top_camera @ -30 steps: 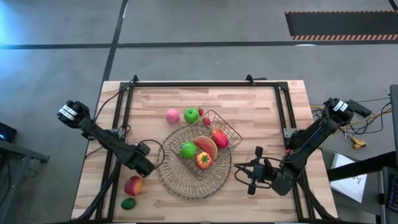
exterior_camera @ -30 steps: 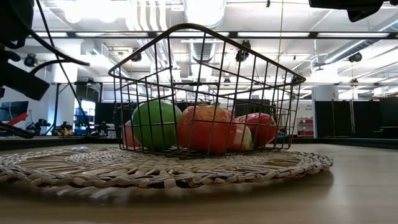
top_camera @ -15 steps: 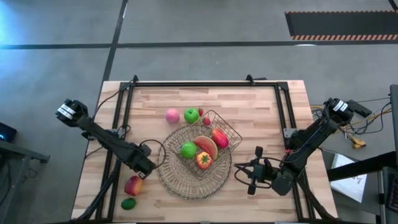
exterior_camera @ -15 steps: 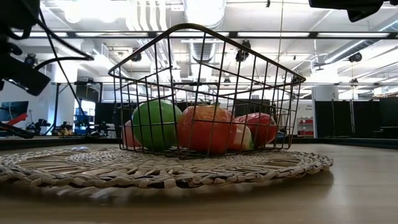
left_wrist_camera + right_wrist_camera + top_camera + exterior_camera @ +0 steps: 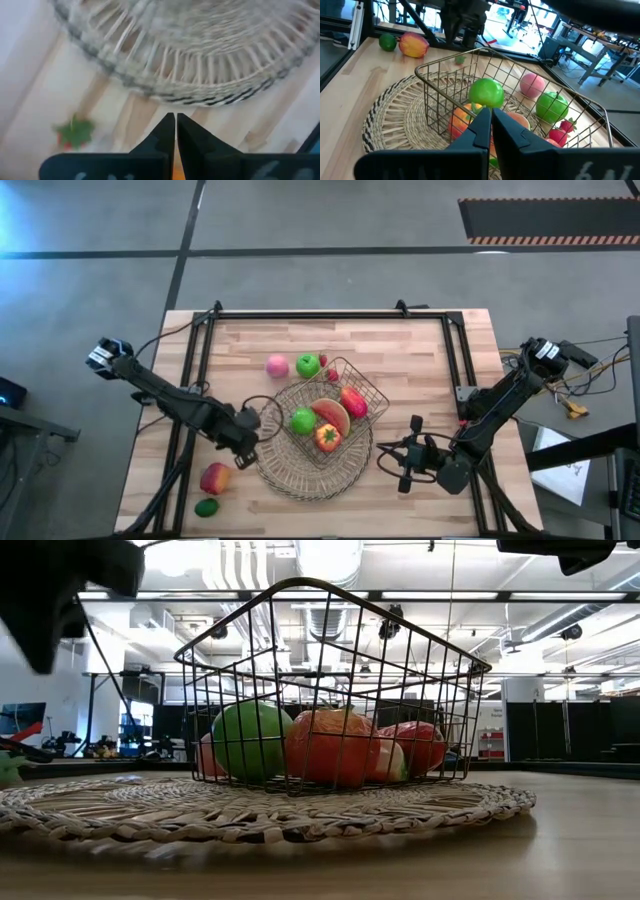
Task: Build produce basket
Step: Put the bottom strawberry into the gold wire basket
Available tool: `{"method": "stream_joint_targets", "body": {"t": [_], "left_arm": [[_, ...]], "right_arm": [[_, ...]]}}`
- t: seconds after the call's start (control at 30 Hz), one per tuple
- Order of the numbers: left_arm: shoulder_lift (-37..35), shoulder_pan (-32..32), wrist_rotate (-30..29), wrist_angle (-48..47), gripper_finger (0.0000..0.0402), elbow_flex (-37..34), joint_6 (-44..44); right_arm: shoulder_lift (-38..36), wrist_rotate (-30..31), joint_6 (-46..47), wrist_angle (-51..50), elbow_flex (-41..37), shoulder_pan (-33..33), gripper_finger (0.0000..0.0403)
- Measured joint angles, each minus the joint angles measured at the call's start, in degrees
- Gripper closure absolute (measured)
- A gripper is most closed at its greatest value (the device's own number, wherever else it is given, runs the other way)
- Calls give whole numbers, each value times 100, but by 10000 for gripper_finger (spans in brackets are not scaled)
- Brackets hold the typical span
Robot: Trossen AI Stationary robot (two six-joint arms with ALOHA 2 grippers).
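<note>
Left claw [image 5: 250,448] closed, empty, at mat [image 5: 275,470] edge; right claw [image 5: 392,457] closed beside basket [image 5: 370,392]

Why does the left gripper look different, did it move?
Yes. The left gripper slid toward the round mat and now sits at its edge, shut.

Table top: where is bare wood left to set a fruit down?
Bare wood shows along the table's far edge and in its far right corner. Crowded: the pink peach and green apple behind the basket, and the near-left corner.
</note>
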Motion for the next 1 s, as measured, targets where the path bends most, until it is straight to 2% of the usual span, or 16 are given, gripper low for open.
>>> {"method": "stream_joint_targets", "body": {"t": [0.2, 0.33, 0.43, 0.6, 0.7, 0.83, 1.0], "left_arm": [[162, 0, -5, -10, 400, -58, 1546], [247, 192, -8, -617, 384, -252, 1524], [178, 342, -165, -901, 347, -528, 1306], [-44, 589, -222, -664, 261, -1094, 1314], [-92, 696, -290, -492, 225, -1364, 1306], [-72, 754, -282, -63, 219, -1607, 1318], [-57, 763, -270, 101, 248, -1794, 1317]], "right_arm": [[0, -7, 2, 0, 0, 0, 394], [0, -9, 2, -4, -16, 2, 394], [2, -8, 3, -2, -17, 1, 394], [2, -13, 4, -1, -17, 0, 394], [2, -14, 7, 3, -17, 1, 394], [2, -14, 45, 2, -17, 0, 394], [2, -15, 46, 4, -17, 1, 394]]}}
